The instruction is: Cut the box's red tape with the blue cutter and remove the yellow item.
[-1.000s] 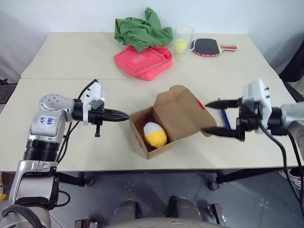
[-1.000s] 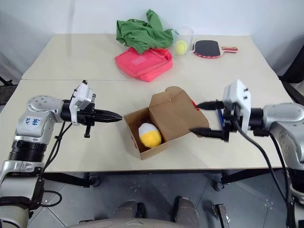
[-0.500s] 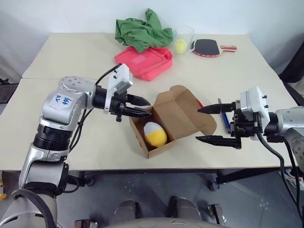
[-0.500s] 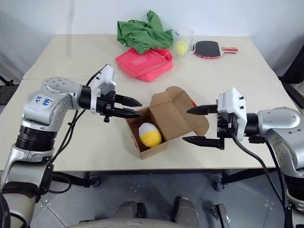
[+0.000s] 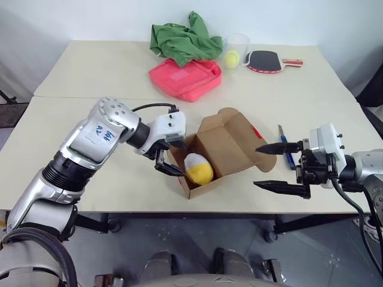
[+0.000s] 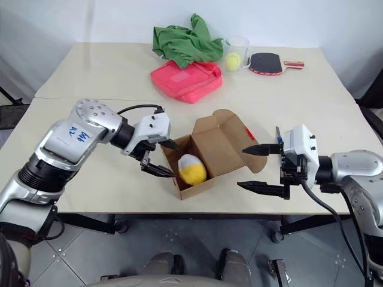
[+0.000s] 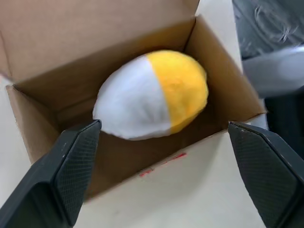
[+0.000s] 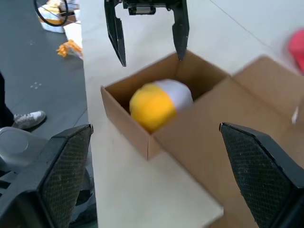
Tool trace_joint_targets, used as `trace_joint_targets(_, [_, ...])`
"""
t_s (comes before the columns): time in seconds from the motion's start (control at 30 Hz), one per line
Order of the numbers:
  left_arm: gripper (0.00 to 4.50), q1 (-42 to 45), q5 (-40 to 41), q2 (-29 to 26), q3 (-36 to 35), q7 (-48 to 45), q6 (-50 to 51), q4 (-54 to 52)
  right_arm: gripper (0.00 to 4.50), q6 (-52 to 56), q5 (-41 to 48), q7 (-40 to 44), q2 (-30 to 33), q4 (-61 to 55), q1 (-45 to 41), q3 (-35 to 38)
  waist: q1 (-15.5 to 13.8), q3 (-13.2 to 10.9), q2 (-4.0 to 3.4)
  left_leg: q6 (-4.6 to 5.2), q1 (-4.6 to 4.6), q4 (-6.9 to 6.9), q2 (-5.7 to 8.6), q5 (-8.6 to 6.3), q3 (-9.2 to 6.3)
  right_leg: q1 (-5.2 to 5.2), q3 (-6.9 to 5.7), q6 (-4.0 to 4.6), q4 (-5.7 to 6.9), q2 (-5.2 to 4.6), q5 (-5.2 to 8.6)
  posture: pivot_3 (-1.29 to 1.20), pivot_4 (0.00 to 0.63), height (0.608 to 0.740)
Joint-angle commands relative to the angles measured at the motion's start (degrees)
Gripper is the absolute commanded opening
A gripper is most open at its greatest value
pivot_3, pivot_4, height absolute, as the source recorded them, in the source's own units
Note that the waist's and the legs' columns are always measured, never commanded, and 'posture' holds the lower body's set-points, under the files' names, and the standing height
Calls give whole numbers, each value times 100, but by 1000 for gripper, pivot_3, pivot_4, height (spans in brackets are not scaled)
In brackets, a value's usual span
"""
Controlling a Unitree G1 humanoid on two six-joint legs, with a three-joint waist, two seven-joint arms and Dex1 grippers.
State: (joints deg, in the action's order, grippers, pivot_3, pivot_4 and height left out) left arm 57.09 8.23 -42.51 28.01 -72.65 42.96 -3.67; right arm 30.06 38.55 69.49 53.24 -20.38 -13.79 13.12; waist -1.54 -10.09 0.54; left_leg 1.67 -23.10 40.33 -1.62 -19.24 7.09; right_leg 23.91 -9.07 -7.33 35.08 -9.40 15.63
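Left gripper (image 5: 173, 156) spread wide, holding nothing, two black fingers straddling the near-left end of the small open brown cardboard box (image 5: 222, 152), aimed down at the rounded plush yellow item (image 5: 198, 169) with a white half. Plush lies inside the box, yellow end toward the front tabletop edge, white end toward the back. Box flaps folded open, a bit of red tape (image 5: 257, 133) on the right flap's edge. Box sits mid-tabletop near the front edge. Right gripper (image 5: 279, 167) also wide open, empty, right of the box, level, pointing at it. Slim blue cutter (image 5: 285, 152) lies flat on the beige tabletop (image 5: 108, 72) behind that gripper, toward the right edge.
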Motion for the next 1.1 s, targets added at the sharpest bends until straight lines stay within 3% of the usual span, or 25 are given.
trace_joint_targets(0.03, [4478,189,-377,188,180,67,-419,209,4500,5,191,-174,57,-394,166,419,-1,0,0,0,0,0,0,0,0,0,0,0,0,0,0,0,150,740])
trace_joint_targets(0.37, [4478,700,-880,1203,455,37,-938,1482,4500,151,385,-758,4,-1122,1038,1070,-41,-1,1,4,2,7,2,-1,-10,-17,-6,0,-12,0,0,0,150,740])
trace_joint_targets(0.7, [4478,634,-1157,1213,757,-693,-1262,1495,4500,239,524,-1012,83,-1396,1436,1436,-11,-1,1,4,4,7,1,-1,-11,-17,-5,0,-10,0,0,0,150,740])
trace_joint_targets(0.8, [3885,587,-1221,1288,732,-705,-1388,1580,4500,218,531,-1049,89,-1380,1410,1416,-12,-1,1,5,4,10,1,-1,-11,-18,-4,0,-12,0,0,0,150,740])
trace_joint_targets(1.1, [1276,842,-1195,1469,397,-694,-1473,1987,4500,185,508,-1048,157,-1199,1197,1369,-14,-1,2,7,3,18,0,-2,-18,-19,-4,0,-9,0,0,0,150,740])
